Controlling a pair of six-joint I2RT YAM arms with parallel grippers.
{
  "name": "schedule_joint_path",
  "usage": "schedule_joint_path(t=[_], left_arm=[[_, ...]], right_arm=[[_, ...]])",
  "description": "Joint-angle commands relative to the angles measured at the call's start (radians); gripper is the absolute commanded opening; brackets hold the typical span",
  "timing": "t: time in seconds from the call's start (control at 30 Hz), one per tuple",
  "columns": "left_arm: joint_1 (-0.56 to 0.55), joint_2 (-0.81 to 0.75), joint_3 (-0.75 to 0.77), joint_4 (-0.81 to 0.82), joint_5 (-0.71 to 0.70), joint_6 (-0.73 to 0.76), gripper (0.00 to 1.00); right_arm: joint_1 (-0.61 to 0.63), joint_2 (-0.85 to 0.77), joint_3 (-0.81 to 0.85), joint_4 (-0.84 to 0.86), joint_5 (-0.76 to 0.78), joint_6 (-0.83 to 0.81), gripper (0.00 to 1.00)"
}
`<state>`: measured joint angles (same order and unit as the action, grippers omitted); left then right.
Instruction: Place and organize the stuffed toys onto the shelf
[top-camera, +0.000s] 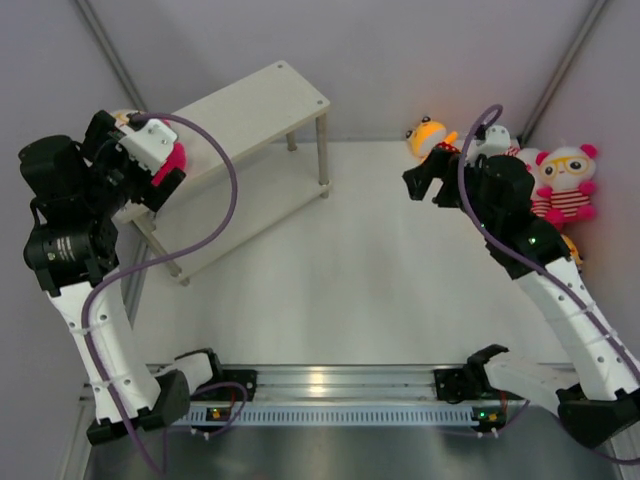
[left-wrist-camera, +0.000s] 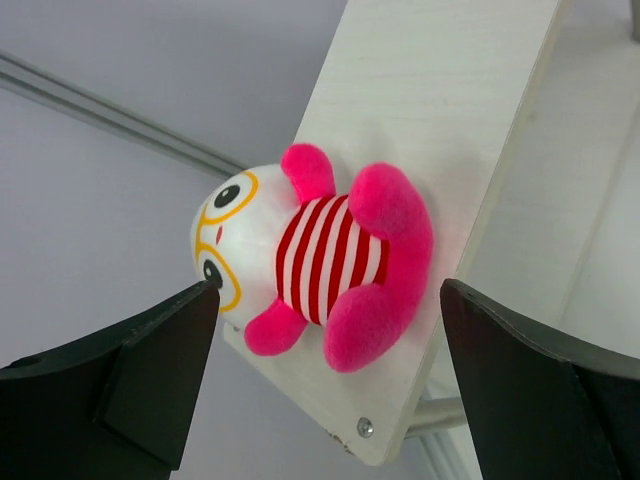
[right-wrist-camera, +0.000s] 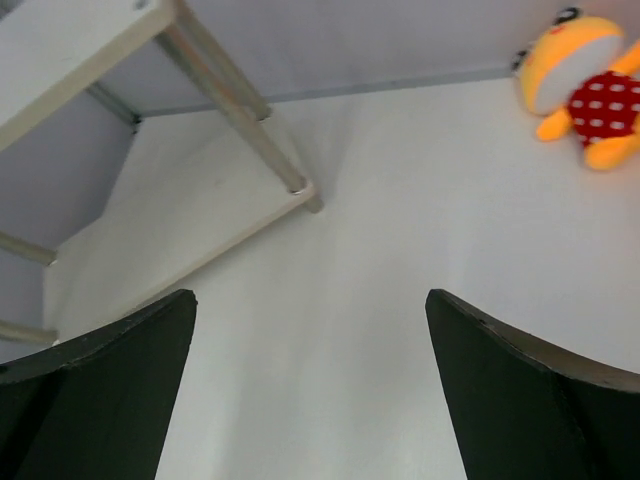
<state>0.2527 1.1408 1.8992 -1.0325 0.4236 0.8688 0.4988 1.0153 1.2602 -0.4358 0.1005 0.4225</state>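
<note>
The shelf (top-camera: 250, 105) stands at the back left. One larger stuffed toy (left-wrist-camera: 320, 260), with a white head, yellow glasses and a striped shirt, lies on the end of its top board (left-wrist-camera: 440, 90). My left gripper (left-wrist-camera: 330, 290) hovers above it, open, with one finger on each side and not touching. In the top view this gripper (top-camera: 168, 172) covers most of that toy. My right gripper (top-camera: 425, 182) is open and empty above the table (right-wrist-camera: 310, 300). A yellow-orange toy (top-camera: 428, 135) lies just behind it and also shows in the right wrist view (right-wrist-camera: 585, 95).
More toys are piled at the right wall behind the right arm: a white and pink one (top-camera: 566, 183), another (top-camera: 527, 160) beside it, and a yellow one (top-camera: 573, 250) half hidden. The shelf's lower board (right-wrist-camera: 180, 230) and metal legs (right-wrist-camera: 245, 110) lie to the left of the right gripper.
</note>
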Motion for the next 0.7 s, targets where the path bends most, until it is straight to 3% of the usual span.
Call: schedule_joint_path(t=[0.0, 0.13, 0.23, 0.3, 0.4, 0.5, 0.6, 0.67], left_arm=[[0.003, 0.033, 0.061, 0.008, 0.11, -0.174, 0.98], [0.003, 0.072, 0.104, 0.009, 0.119, -0.325, 0.98], [0.003, 0.073, 0.118, 0.009, 0.121, -0.367, 0.98], [0.005, 0.065, 0.115, 0.006, 0.133, -0.373, 0.98], [0.003, 0.028, 0.09, 0.008, 0.156, -0.366, 0.98], [0.003, 0.016, 0.081, 0.005, 0.159, -0.364, 0.98], [0.003, 0.036, 0.1, 0.005, 0.13, -0.381, 0.98], [0.003, 0.037, 0.112, 0.005, 0.119, -0.378, 0.98]], right_arm=[[-0.168, 0.037, 0.019, -0.067, -0.008, -0.054, 0.99], [-0.501, 0.101, -0.034, -0.047, -0.051, -0.064, 0.94], [-0.727, 0.204, -0.024, -0.003, -0.068, -0.085, 0.77], [-0.819, 0.27, 0.027, -0.004, 0.061, -0.125, 0.76], [-0.826, 0.42, 0.155, -0.039, 0.273, -0.229, 0.87], [-0.833, 0.569, 0.277, -0.11, 0.387, -0.248, 0.91], [-0.864, 0.612, 0.234, -0.054, 0.441, -0.183, 0.89], [-0.882, 0.573, 0.121, 0.027, 0.467, -0.134, 0.86]])
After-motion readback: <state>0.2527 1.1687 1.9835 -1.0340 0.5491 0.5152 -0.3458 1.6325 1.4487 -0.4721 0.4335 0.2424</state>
